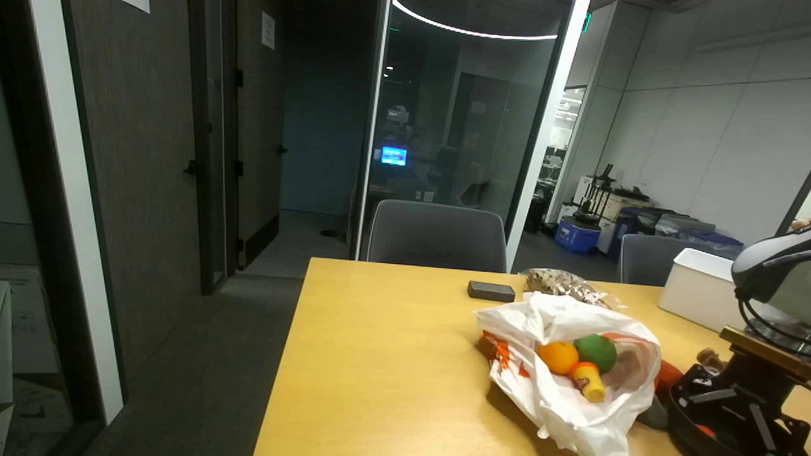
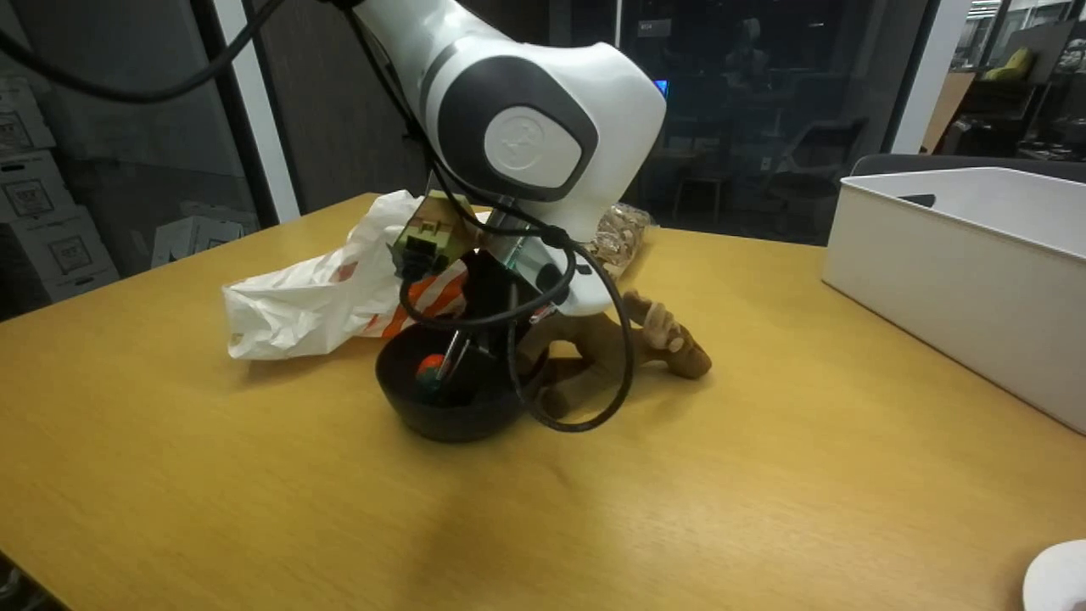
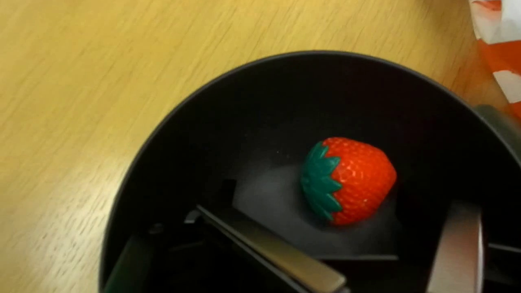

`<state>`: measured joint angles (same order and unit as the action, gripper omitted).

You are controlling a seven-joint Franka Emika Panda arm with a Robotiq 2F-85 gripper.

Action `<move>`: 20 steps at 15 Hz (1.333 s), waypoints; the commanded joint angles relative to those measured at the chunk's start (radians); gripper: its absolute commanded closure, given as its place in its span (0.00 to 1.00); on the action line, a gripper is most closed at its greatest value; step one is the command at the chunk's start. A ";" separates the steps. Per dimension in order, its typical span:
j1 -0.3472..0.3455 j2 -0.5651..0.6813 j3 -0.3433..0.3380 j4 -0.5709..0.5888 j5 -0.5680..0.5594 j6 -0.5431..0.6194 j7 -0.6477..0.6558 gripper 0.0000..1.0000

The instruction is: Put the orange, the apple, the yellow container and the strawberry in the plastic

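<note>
— What takes up most room?

— The wooden counter (image 2: 679,484), low and wide in an exterior view. Over it the white arm (image 2: 543,127) bends from the top edge toward the centre.

— And the plastic bag (image 1: 570,418)?

— Mouth gaping, lower right of an exterior view. Next down in size comes the black bowl (image 2: 458,420), left of centre in an exterior view, with the pincer (image 3: 392,272) down in it.

— Any grip on something?

— None I can see. In the wrist view its two fingers (image 3: 458,252) stand well parted along the bottom edge, centre and right, nothing clasped.

— What's inside the bag?

— The orange (image 1: 557,357), what I take for the apple (image 1: 595,352), round and green, and the smaller yellow container (image 1: 589,383).

— So the strawberry (image 3: 350,181) is what's left.

— I'd judge so. It lies on its side on the bowl's floor, right of centre in the wrist view, up-frame from the gap and a touch left. Cap left, tip right: the long axis runs roughly across, from finger to finger.

— So a squeeze would land on cap and tip?

— Turned as it is, probably. The pincer likely must go up-frame or deeper to straddle it; how much of each, I can't tell.
</note>
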<state>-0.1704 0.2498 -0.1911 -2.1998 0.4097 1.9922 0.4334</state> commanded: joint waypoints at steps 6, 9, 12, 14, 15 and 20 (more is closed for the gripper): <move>-0.006 0.002 -0.002 -0.003 0.025 -0.006 0.021 0.63; -0.008 -0.030 -0.015 -0.004 0.001 -0.013 0.036 0.74; -0.013 -0.089 -0.033 -0.006 -0.026 -0.038 0.032 0.74; -0.023 -0.156 -0.038 -0.006 -0.028 -0.073 -0.008 0.74; -0.026 -0.200 -0.037 -0.007 -0.031 -0.093 -0.035 0.74; 0.012 -0.368 0.017 0.034 -0.087 -0.190 -0.118 0.74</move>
<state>-0.1868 -0.0175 -0.2136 -2.1791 0.3594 1.8554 0.3428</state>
